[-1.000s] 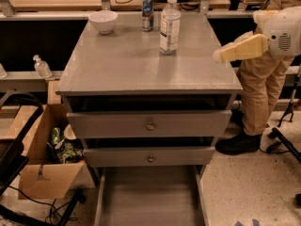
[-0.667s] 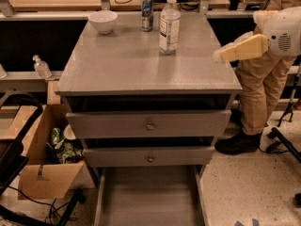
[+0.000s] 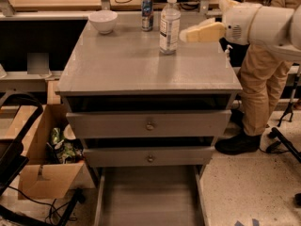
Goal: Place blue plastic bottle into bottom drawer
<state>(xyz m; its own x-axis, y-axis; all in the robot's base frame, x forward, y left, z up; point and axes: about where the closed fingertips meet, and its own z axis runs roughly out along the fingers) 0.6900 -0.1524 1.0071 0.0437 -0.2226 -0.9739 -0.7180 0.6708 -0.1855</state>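
Observation:
The blue plastic bottle (image 3: 169, 24), clear with a white cap and white label, stands upright at the back of the grey cabinet top (image 3: 141, 65). My gripper (image 3: 188, 34) comes in from the right at bottle height; its cream fingers (image 3: 203, 32) point left and their tips are just right of the bottle. The bottom drawer (image 3: 149, 197) is pulled out below the two upper drawers, its flat grey floor bare.
A white bowl (image 3: 103, 20) and a slim blue-and-silver can (image 3: 147, 13) stand at the back of the top, left of the bottle. A person in tan trousers (image 3: 261, 79) stands right of the cabinet. An open cardboard box (image 3: 44, 149) sits on the floor at left.
My gripper and arm have moved left and further in toward the bottle. The view has not shifted. The bottle, can and bowl have not moved.

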